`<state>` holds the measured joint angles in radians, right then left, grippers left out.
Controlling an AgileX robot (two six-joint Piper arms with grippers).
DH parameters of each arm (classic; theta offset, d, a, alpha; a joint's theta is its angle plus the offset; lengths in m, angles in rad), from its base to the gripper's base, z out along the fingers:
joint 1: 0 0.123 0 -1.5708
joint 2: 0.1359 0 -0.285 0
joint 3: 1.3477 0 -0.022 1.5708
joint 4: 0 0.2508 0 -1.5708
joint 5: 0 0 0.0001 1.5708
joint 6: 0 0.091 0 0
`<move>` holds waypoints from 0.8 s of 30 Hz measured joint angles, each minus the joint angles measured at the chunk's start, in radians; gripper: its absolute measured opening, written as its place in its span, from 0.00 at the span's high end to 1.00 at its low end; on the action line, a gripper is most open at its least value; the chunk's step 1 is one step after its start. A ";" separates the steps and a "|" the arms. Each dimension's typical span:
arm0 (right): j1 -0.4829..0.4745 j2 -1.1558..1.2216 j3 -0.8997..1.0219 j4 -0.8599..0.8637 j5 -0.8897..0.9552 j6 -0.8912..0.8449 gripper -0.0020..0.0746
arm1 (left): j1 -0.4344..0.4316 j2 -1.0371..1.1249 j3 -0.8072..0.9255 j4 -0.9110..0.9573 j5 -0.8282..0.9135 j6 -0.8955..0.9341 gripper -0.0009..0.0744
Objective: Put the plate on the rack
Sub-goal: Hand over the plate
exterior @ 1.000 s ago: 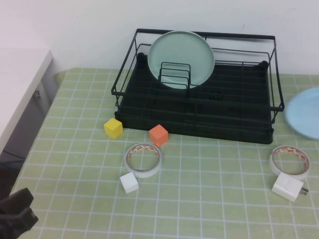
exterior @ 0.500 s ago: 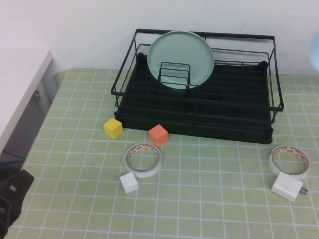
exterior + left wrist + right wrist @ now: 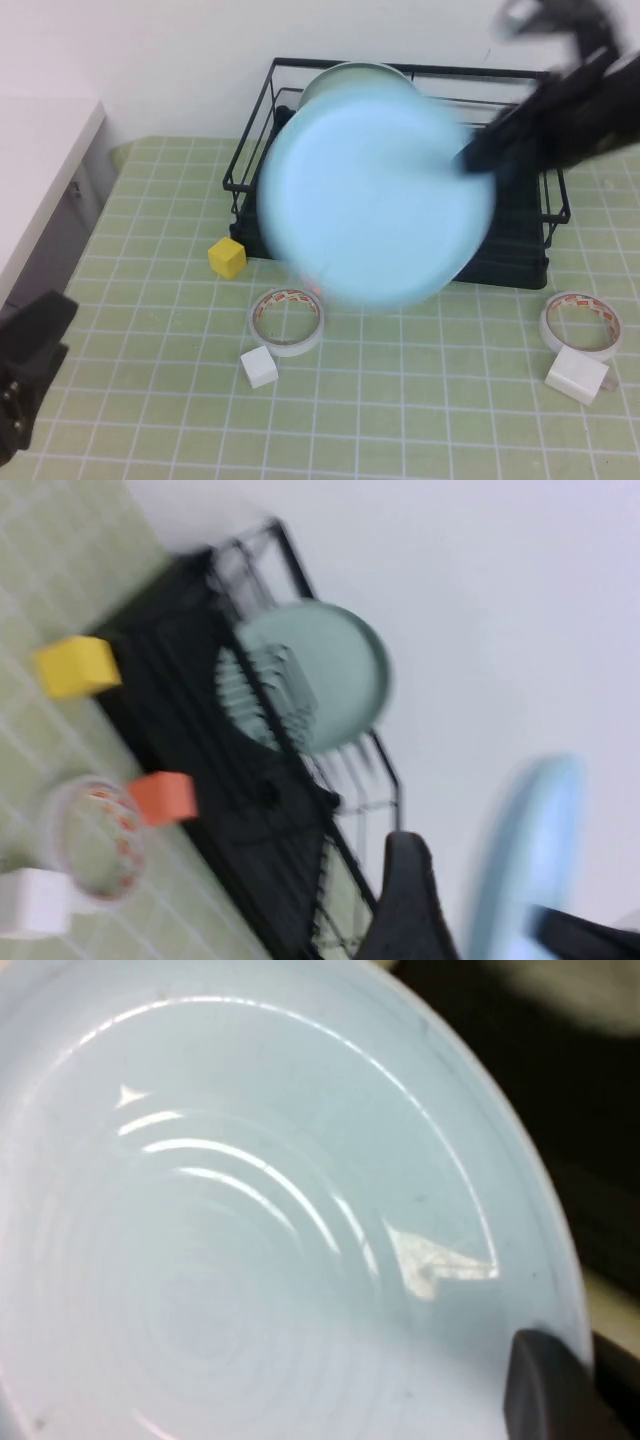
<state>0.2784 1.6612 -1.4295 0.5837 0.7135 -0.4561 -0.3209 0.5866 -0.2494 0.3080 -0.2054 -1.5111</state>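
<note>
Right hand [image 3: 470, 160] pinches the round sky-blue plate [image 3: 375, 195] by its rim, held aloft and tilted over the black wire dish rack [image 3: 255, 140], likely lining up a slot; left hand [image 3: 25, 375] waits low, fingers spread

No readable text anywhere; the red print on both tape rolls [image 3: 286, 321] [image 3: 580, 325] is too small to make out.

Sky-blue plate [image 3: 375, 205]; black rack [image 3: 515, 262]; green-checked tablecloth [image 3: 420, 400].
</note>
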 joint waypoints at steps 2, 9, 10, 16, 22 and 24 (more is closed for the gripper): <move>0.070 0.000 0.043 0.037 -0.028 -0.039 0.96 | 0.000 0.003 0.000 0.147 -0.043 -0.132 0.37; 0.230 0.000 0.071 0.115 -0.059 -0.090 0.96 | 0.000 0.060 0.000 0.539 -0.110 -0.459 0.35; 0.247 0.000 0.071 0.118 -0.059 -0.090 0.96 | 0.000 0.075 0.000 0.573 -0.124 -0.480 0.35; 0.341 0.000 0.071 0.124 -0.059 -0.120 0.96 | 0.000 0.178 0.000 0.667 -0.269 -0.511 0.35; 0.352 0.000 0.071 0.095 -0.069 -0.130 0.96 | 0.000 0.273 0.000 0.730 -0.305 -0.513 0.51; 0.352 0.000 0.071 0.065 -0.073 -0.132 0.96 | 0.000 0.286 0.000 0.740 -0.306 -0.507 0.58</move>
<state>0.6307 1.6612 -1.3582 0.6488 0.6407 -0.5878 -0.3209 0.8725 -0.2494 1.0484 -0.5118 -2.0181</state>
